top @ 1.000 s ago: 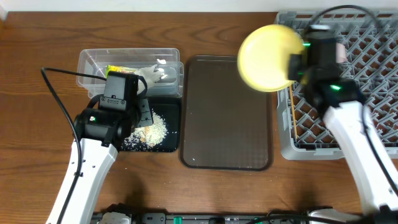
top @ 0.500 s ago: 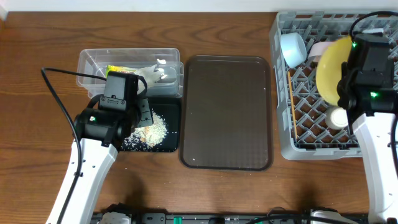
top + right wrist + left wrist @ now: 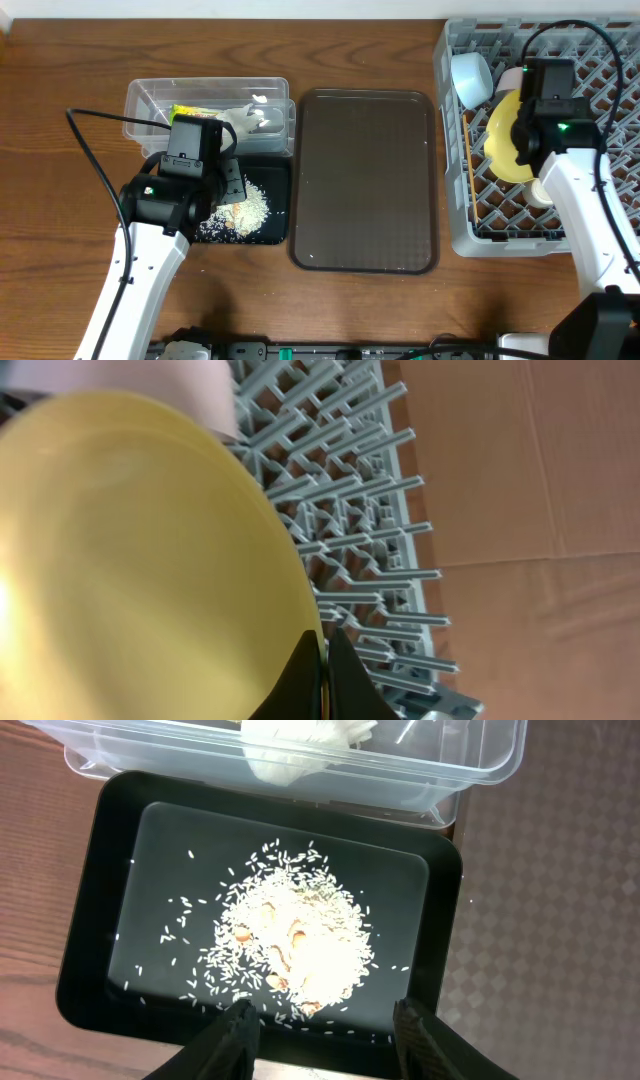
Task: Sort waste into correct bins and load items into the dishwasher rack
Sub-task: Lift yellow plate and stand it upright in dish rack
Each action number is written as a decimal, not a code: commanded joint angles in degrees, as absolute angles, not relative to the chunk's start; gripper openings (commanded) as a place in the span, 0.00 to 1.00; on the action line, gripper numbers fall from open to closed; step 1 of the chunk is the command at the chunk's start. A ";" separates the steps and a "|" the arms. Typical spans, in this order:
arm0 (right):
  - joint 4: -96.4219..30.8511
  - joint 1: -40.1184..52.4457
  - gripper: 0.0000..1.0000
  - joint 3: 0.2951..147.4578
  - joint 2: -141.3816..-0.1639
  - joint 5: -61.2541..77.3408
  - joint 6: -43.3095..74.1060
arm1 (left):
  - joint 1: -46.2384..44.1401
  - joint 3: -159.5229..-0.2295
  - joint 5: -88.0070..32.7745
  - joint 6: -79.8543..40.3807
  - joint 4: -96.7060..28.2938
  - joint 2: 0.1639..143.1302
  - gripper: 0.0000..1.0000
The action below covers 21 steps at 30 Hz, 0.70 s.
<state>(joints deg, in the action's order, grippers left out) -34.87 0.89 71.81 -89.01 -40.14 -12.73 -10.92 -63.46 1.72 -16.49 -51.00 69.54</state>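
From above you have two arms, two bins, one dark serving tray (image 3: pixel 365 180) and one grey dishwasher rack (image 3: pixel 610 60) on the wooden surface (image 3: pixel 60 70). The clear tub (image 3: pixel 140 100) holds one yellow-green wrapper (image 3: pixel 190 112) and one crumpled tissue (image 3: pixel 245 120). The black tray (image 3: pixel 278 180) just beside it carries one heap of rice scraps (image 3: pixel 245 210). In the rack you can count one yellow plate (image 3: pixel 505 145), one blue bowl (image 3: pixel 470 75), one pink bowl (image 3: pixel 512 78), one cup (image 3: pixel 545 190) and the chopsticks (image 3: pixel 471 175). In your left wrist view the left fingers (image 3: pixel 235 1040) stand apart, holding nothing, above the rice. In your right wrist view the right fingers (image 3: pixel 348 680) pinch the plate's rim. The plate is smooth, pale yellow and stands on edge over the lattice.
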 commanded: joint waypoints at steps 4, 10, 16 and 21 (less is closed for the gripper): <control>-34.81 3.88 0.13 71.88 -88.58 -39.24 -1.87 | -10.68 -63.88 2.37 -16.60 -51.18 69.67 0.48; -37.12 3.90 0.42 71.88 -86.39 -22.57 -0.25 | -10.68 -63.88 2.37 -16.60 -51.18 69.67 0.48; -40.14 1.06 0.57 71.88 -81.17 -18.33 1.89 | -10.68 -63.90 2.37 -16.58 -50.78 69.58 0.48; -38.44 -6.46 0.63 71.90 -76.82 -4.91 1.85 | -10.68 -64.97 1.80 -15.03 -47.75 69.56 0.58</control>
<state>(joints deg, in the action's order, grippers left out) -39.05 -2.33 71.81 -79.02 -15.44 0.60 -10.92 -63.46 1.69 -16.34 -48.88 69.60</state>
